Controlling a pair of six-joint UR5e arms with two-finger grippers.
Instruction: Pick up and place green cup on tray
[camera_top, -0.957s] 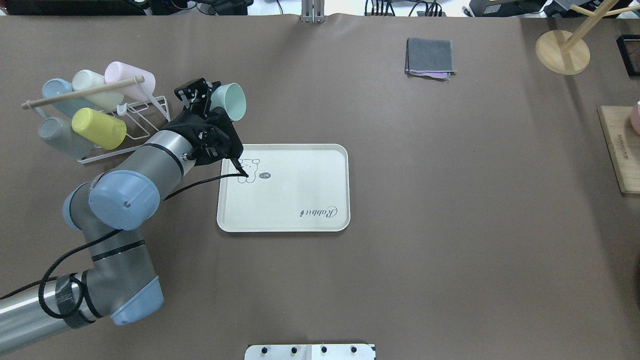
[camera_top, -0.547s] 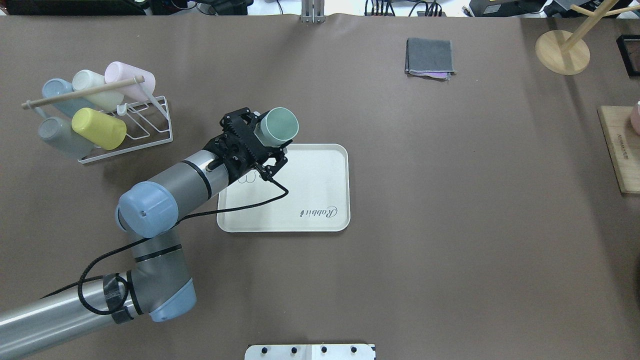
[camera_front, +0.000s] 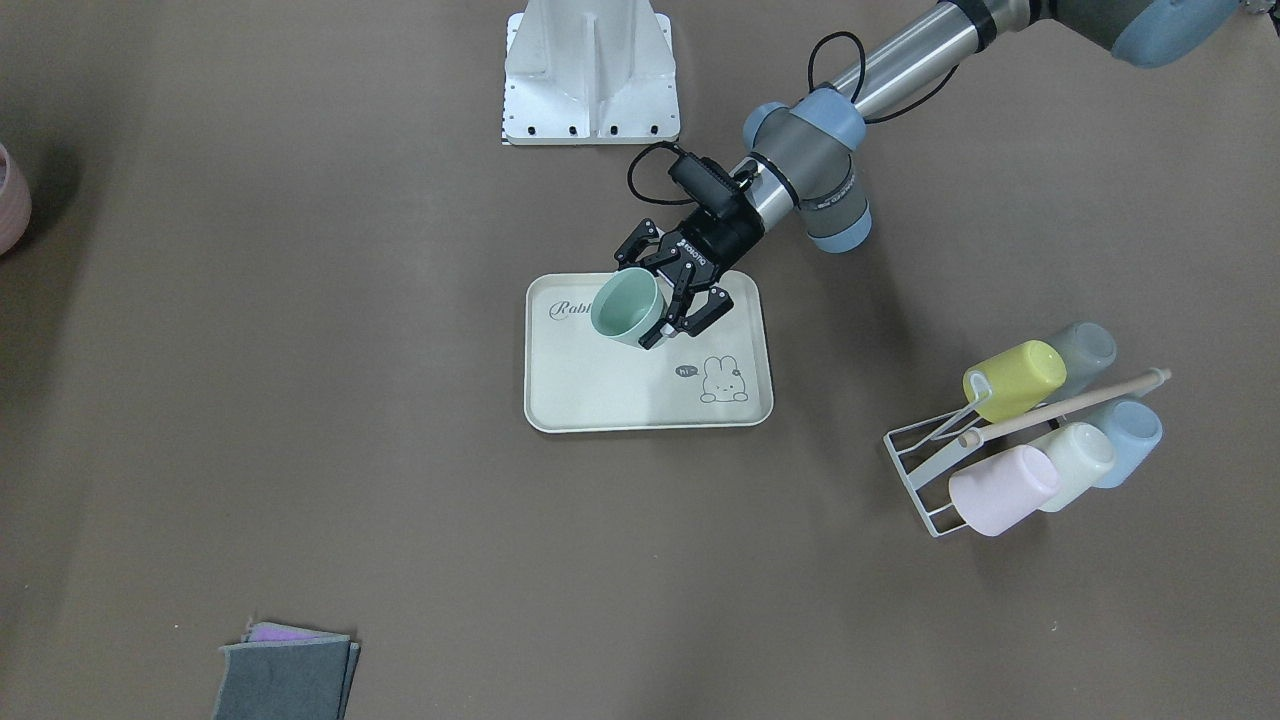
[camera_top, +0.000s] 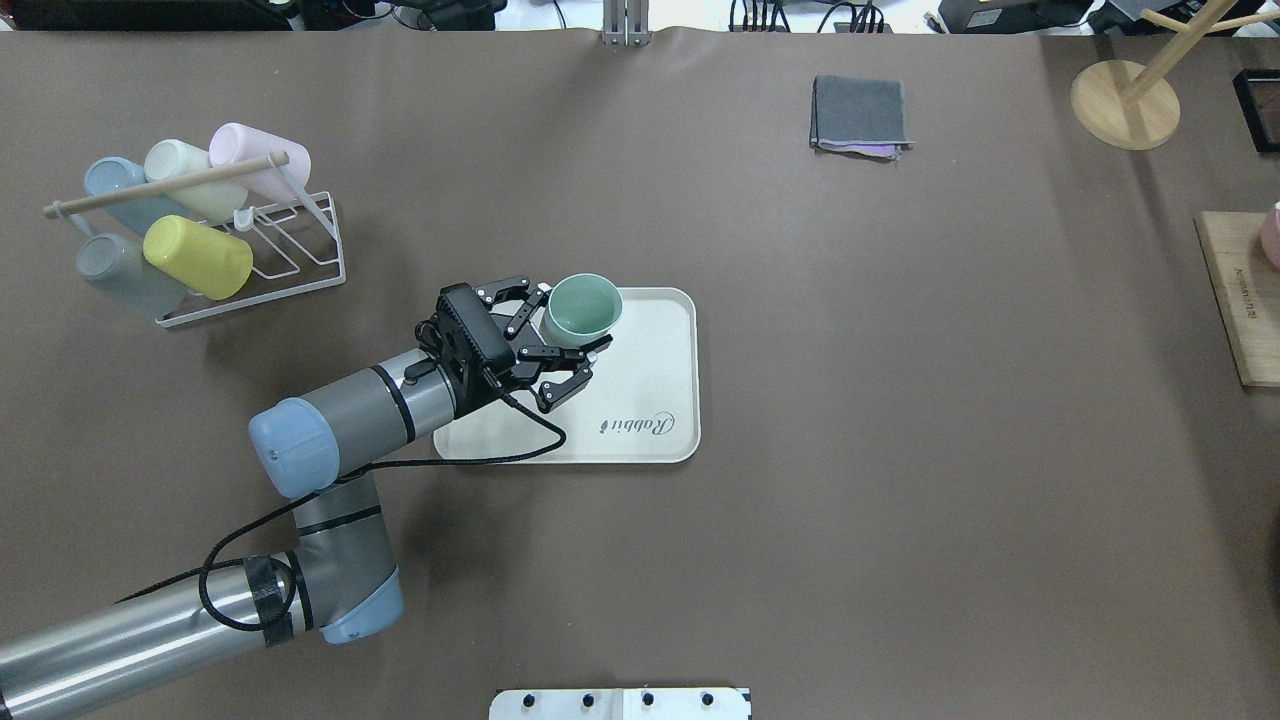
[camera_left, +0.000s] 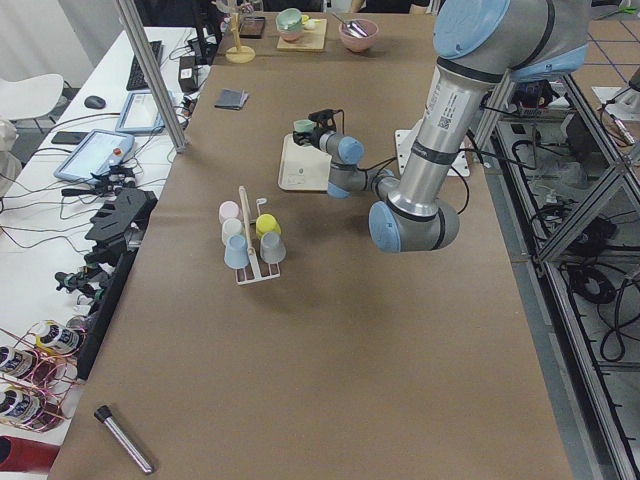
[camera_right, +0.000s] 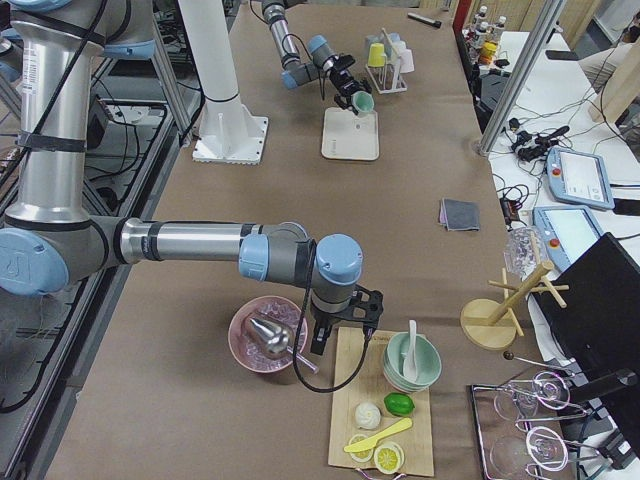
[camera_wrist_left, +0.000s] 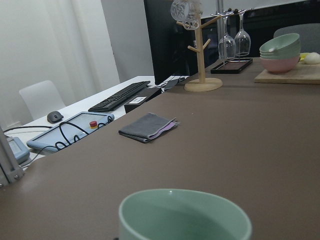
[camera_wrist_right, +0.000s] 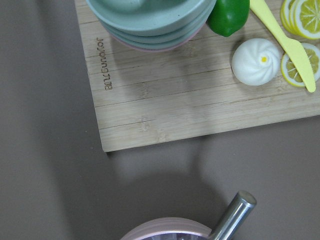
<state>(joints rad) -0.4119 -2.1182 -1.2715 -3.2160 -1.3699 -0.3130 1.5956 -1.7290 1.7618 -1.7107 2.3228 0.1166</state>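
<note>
Tray (camera_top: 655, 360) floor open beside green cup (camera_top: 583, 308) — rack (camera_top: 283, 252) well apart.

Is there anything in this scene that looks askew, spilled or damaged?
Only the green cup: the left gripper holds it tilted above the tray, its mouth seemingly leaning away from the gripper. Nothing looks spilled or damaged.

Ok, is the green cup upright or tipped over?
Upright, mouth up: the overhead view looks down into the green cup, and the left wrist view shows its rim on top. A slight tilt is possible.
</note>
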